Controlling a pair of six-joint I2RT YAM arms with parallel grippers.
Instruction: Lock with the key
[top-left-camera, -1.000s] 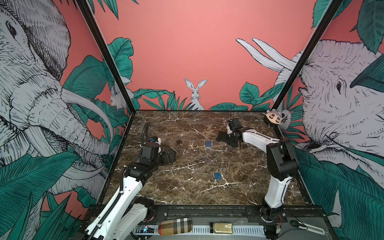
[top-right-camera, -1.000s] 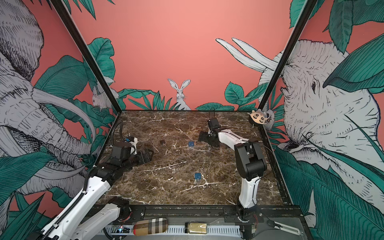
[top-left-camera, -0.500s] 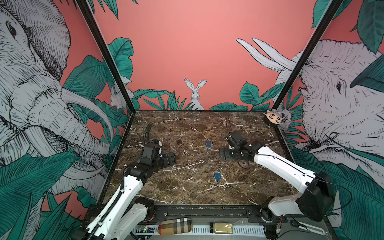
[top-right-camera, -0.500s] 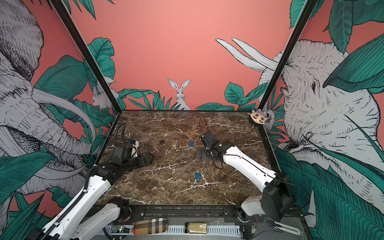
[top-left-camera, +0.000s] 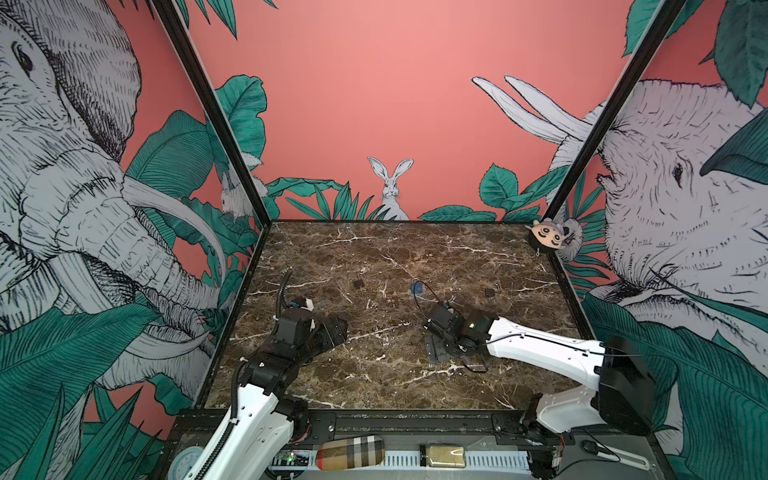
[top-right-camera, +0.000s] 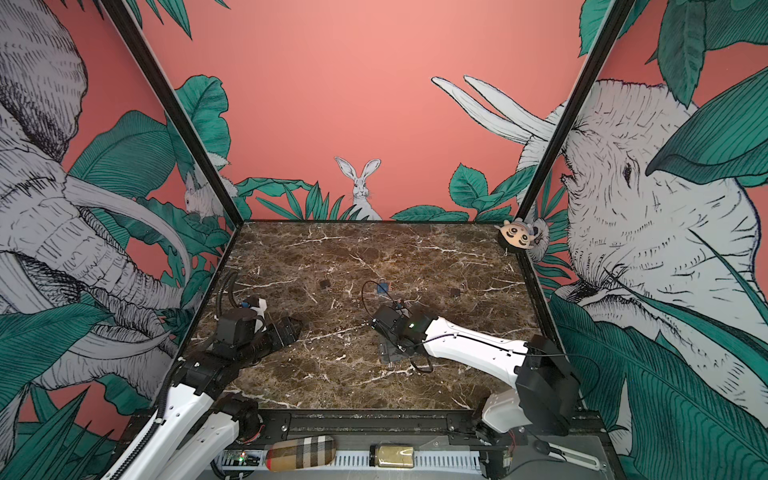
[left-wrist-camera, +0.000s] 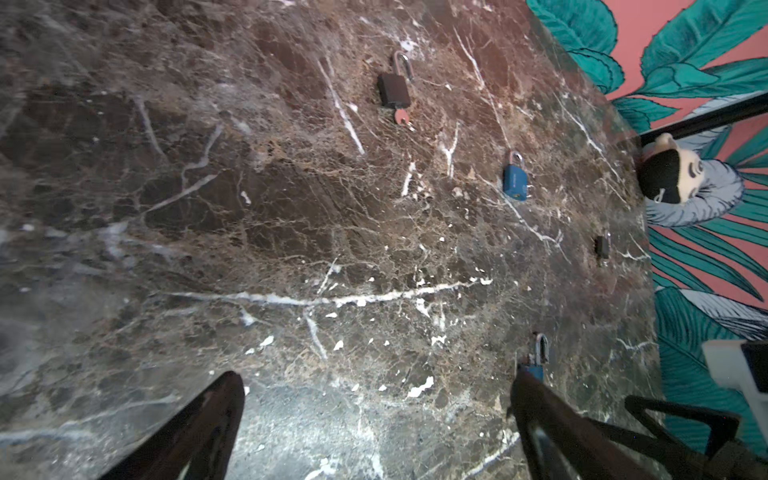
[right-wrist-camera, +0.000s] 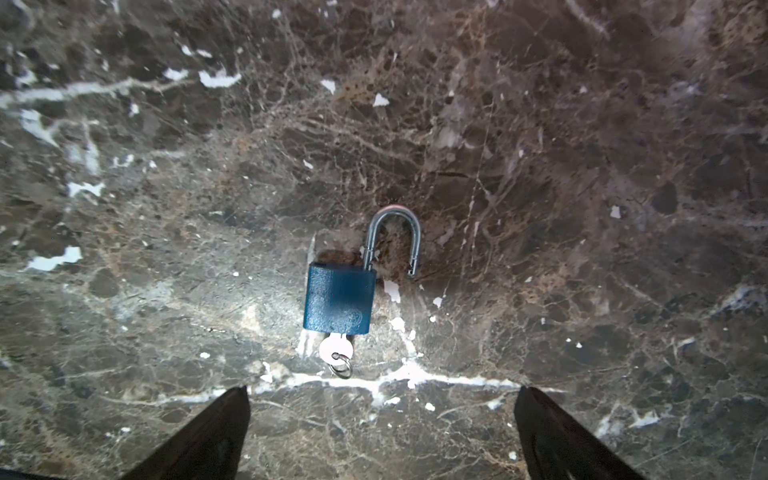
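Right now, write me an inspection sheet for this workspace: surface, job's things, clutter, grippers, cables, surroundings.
Surface: brown veined marble table, flat.
Job's things: open blue padlock lying flat, shackle swung out, key in its keyhole. Black padlock is also open with a key in it. Second blue padlock and small black padlock lie in the same far row.
Clutter: plush toy at the far right corner; plaid case and jar on the front rail, off the marble.
Grippers: left gripper jaws open, empty; right gripper jaws open, empty, above the open blue padlock.
Cables: ribbed hose along the left arm; thin cable loop under the right wrist.
Surroundings: jungle-print walls on three sides.
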